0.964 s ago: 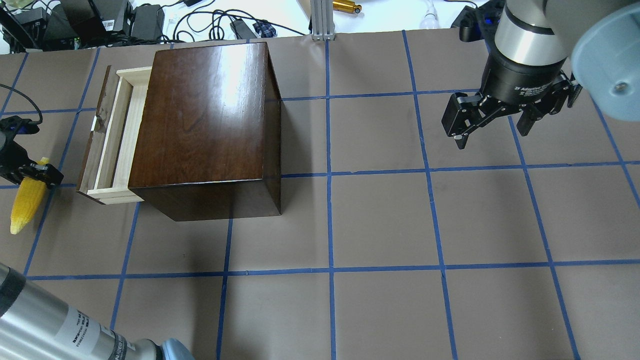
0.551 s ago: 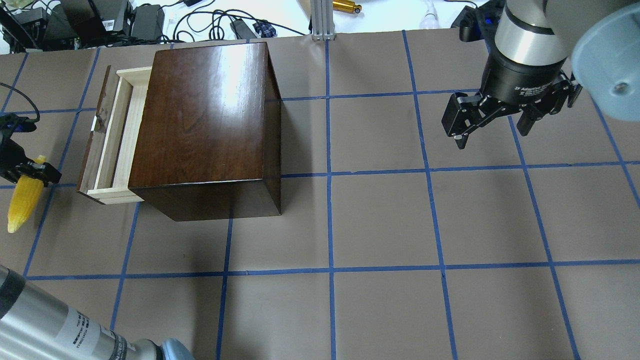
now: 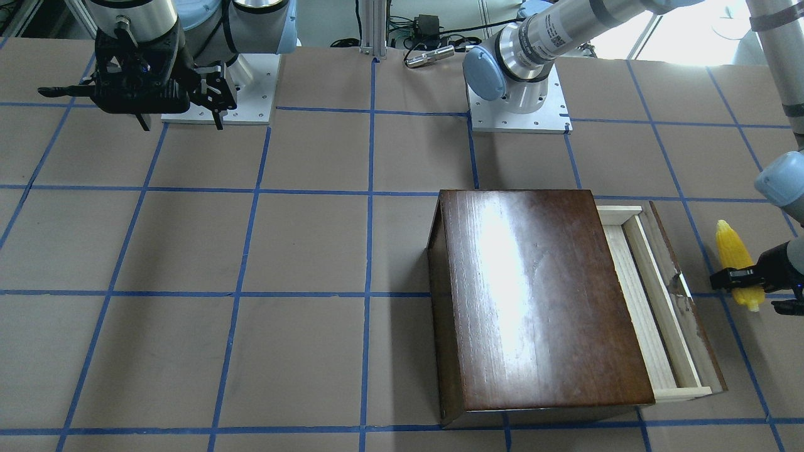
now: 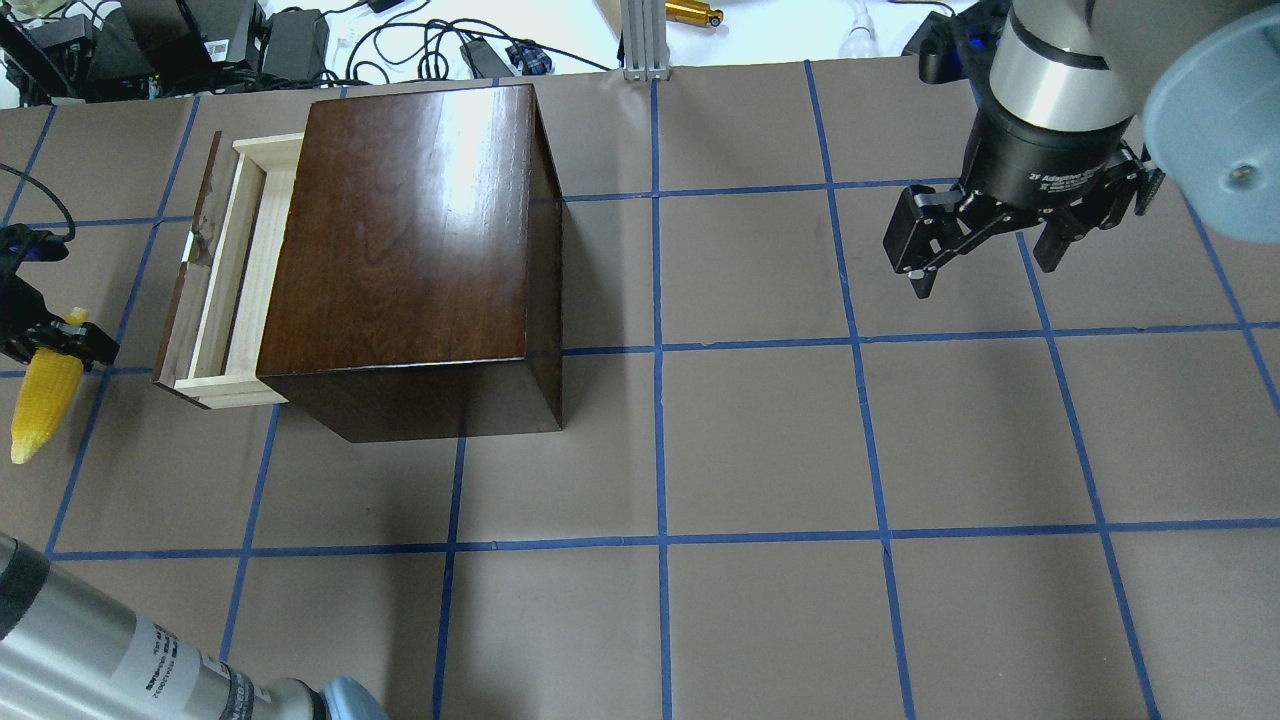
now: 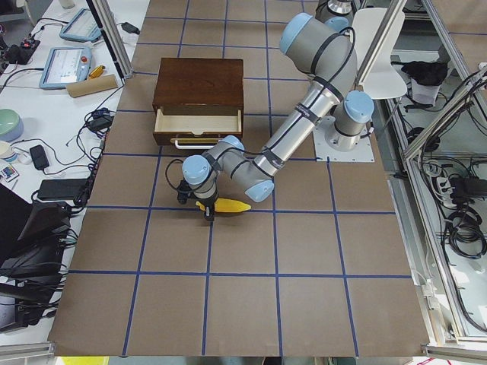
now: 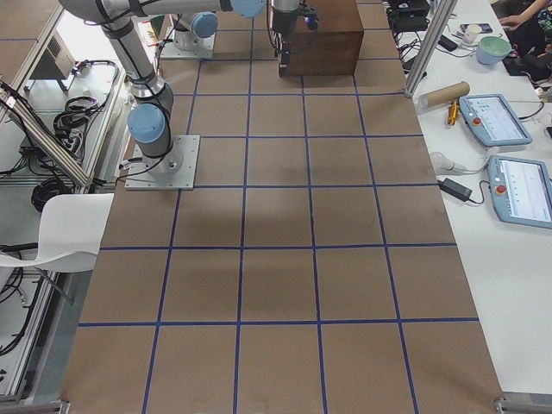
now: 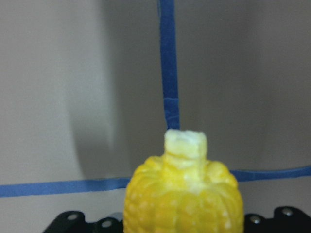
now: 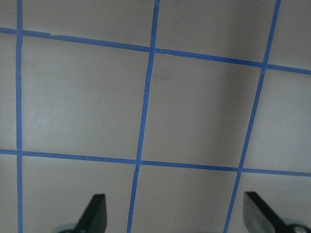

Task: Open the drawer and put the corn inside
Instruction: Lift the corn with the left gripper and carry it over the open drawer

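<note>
The yellow corn (image 4: 42, 397) hangs in my left gripper (image 4: 62, 338), which is shut on its thick end, left of the drawer at the view's left edge. It also shows in the front view (image 3: 733, 257), in the left view (image 5: 230, 205) and close up in the left wrist view (image 7: 182, 194). The pale wood drawer (image 4: 232, 270) with its dark front panel is pulled partly out of the dark-brown box (image 4: 410, 230), and its tray looks empty. My right gripper (image 4: 985, 262) is open and empty, far to the right of the box.
Blue tape lines grid the brown table (image 4: 760, 450). Cables and power bricks (image 4: 250, 45) lie beyond the far edge. An aluminium post (image 4: 640, 40) stands behind the box. My left arm's forearm (image 4: 120, 650) crosses the near left corner.
My left gripper has lifted the corn a little higher, beside the drawer front. The right gripper, the box and the drawer have not moved.
</note>
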Action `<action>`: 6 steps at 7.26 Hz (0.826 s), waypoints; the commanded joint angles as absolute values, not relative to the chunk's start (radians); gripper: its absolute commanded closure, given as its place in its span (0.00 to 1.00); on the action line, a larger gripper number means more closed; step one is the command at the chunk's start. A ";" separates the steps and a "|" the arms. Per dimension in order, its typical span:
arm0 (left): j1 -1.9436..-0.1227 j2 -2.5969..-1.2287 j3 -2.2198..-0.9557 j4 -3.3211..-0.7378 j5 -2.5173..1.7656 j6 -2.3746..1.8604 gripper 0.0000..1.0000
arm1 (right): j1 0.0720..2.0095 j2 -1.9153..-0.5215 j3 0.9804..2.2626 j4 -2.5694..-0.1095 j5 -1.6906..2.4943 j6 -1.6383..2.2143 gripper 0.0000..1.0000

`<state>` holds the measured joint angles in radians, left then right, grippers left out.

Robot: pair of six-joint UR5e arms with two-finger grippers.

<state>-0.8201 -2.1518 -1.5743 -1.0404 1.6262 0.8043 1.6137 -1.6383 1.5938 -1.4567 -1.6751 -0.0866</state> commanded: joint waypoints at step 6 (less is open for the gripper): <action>-0.946 -1.826 -1.559 -1.250 1.543 0.708 0.82 | 1.614 -1.638 1.594 -1.456 -1.675 -0.087 0.00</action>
